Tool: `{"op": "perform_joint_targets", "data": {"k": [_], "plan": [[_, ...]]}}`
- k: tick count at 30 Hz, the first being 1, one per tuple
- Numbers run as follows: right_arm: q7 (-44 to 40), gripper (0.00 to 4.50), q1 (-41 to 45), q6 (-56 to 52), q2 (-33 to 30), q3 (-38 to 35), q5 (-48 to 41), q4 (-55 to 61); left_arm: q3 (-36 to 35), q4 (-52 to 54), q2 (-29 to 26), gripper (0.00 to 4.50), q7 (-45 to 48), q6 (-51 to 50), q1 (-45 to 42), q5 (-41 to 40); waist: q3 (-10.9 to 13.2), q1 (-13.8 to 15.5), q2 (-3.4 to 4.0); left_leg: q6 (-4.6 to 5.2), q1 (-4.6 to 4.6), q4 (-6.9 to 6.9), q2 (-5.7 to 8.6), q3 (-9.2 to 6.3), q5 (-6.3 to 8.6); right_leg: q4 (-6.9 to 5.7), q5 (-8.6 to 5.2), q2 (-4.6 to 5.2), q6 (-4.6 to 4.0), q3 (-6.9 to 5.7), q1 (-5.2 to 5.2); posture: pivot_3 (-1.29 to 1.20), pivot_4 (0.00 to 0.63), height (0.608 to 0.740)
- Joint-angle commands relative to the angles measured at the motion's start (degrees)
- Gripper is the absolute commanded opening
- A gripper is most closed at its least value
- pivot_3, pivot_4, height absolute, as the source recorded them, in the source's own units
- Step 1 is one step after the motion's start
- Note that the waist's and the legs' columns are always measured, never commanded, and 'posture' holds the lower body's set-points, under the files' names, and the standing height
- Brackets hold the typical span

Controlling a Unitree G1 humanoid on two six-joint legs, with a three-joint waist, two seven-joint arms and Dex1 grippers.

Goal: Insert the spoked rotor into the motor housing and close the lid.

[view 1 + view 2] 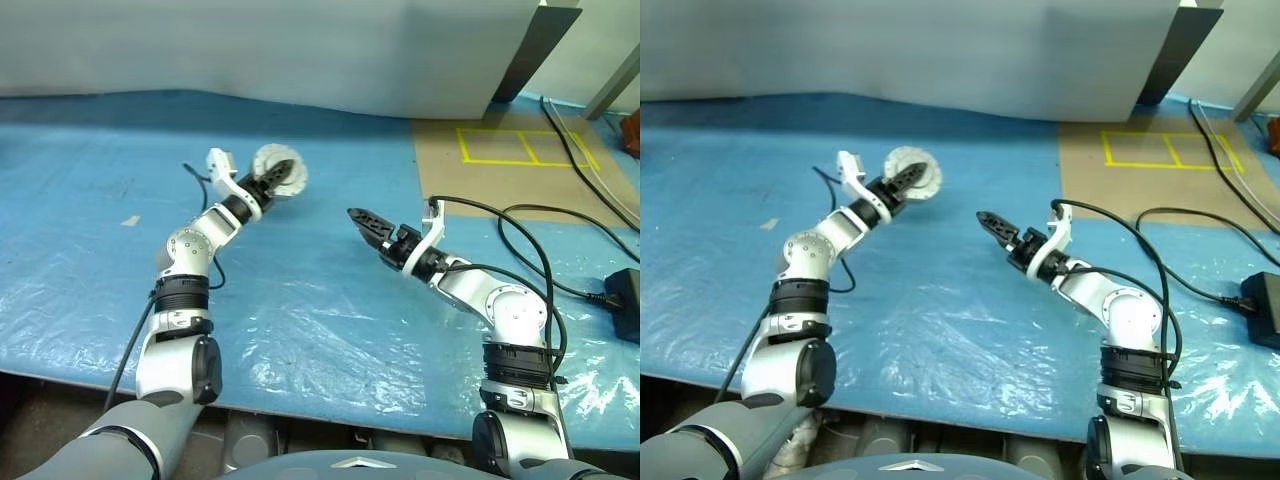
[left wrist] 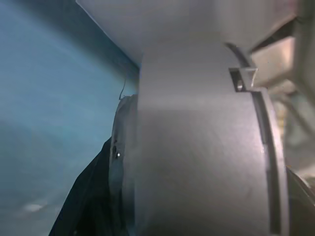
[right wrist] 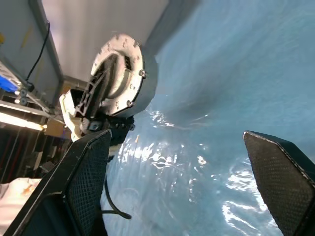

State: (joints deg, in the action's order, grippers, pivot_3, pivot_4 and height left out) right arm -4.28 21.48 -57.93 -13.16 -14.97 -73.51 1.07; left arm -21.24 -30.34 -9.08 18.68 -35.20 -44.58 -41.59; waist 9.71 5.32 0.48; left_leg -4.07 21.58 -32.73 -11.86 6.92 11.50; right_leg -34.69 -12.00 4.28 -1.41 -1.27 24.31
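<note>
Motor housing (image 1: 278,170) is sitting clamped in my left gripper (image 1: 272,183), raised over the blue sheet (image 1: 330,310) near the far grey wall (image 1: 300,50); one black finger is lying across its flat pale face, seen from my right wrist; my right gripper (image 1: 362,222) is hanging released, jaws spread wide, gripping nothing, well apart from the housing; left wrist camera is giving the housing's silver side wall (image 2: 197,162) close up and blurred; I cannot make out windings or rotor inside.
</note>
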Motion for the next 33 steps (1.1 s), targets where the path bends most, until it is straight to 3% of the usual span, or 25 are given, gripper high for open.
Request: {"op": "perform_joint_targets", "data": {"k": [1,6,13,14,17,23,33], "plan": [[-1.70,4.50,0.68,0.59,0.12,0.10,1.23,0.42,-0.11,-7.37,-3.50,2.58,-0.46,8.80,-2.63,6.22,0.00,0.11,0.00,0.00,0.00,0.00,0.00,-0.01,0.00,0.02,0.01,0.00,0.02,-0.01,0.00,0.00,0.150,0.740],[-3.35,4.50,0.81,0.31,0.74,0.80,3.15,-0.28,-0.84,-17.48,-5.50,2.58,4.08,10.53,-3.53,8.03,0.05,0.72,-0.18,0.00,0.05,-0.02,0.02,-0.18,0.00,0.03,0.04,0.05,0.05,-0.21,0.00,0.00,0.150,0.740],[-4.98,4.50,1.22,-0.37,0.87,1.39,5.78,-1.02,-2.38,-21.54,-5.85,2.58,4.59,13.15,-2.66,9.30,0.05,0.51,-0.18,0.00,-0.07,-0.06,0.06,-0.17,0.00,-0.05,0.03,0.11,0.02,-0.15,-0.07,0.00,0.150,0.740],[-5.30,4.50,1.01,-0.65,0.85,1.57,6.09,-0.98,-2.99,-21.74,-6.06,3.30,3.71,13.34,-2.53,9.16,0.05,0.43,-0.18,0.00,-0.08,-0.06,0.06,-0.15,0.00,-0.04,0.02,0.11,0.01,-0.12,-0.11,0.00,0.150,0.740],[-6.49,4.50,0.48,-1.58,0.65,2.14,6.63,-0.67,-3.72,-23.16,-7.02,4.15,-0.56,16.02,-2.79,10.91,0.05,0.31,-0.19,0.00,-0.08,-0.10,0.04,-0.14,0.00,-0.03,0.02,0.11,0.01,-0.10,-0.14,0.00,0.150,0.740],[-8.01,4.50,0.59,-2.68,0.79,2.07,7.06,-1.01,-5.01,-24.75,-11.46,4.15,-7.84,23.82,-2.19,14.33,0.04,-0.36,-0.19,0.00,-0.26,-0.06,0.00,-0.05,0.00,-0.04,0.02,0.06,0.00,-0.02,-0.22,0.00,0.150,0.740],[-9.81,4.50,0.81,-2.72,1.18,2.64,10.15,-2.81,-4.75,-27.43,-17.51,4.15,-11.10,27.51,-0.08,18.12,0.04,-0.71,-0.20,0.00,-0.41,-0.01,0.04,-0.02,0.00,0.03,0.01,0.09,0.00,-0.02,-0.22,0.00,0.150,0.740]]}}
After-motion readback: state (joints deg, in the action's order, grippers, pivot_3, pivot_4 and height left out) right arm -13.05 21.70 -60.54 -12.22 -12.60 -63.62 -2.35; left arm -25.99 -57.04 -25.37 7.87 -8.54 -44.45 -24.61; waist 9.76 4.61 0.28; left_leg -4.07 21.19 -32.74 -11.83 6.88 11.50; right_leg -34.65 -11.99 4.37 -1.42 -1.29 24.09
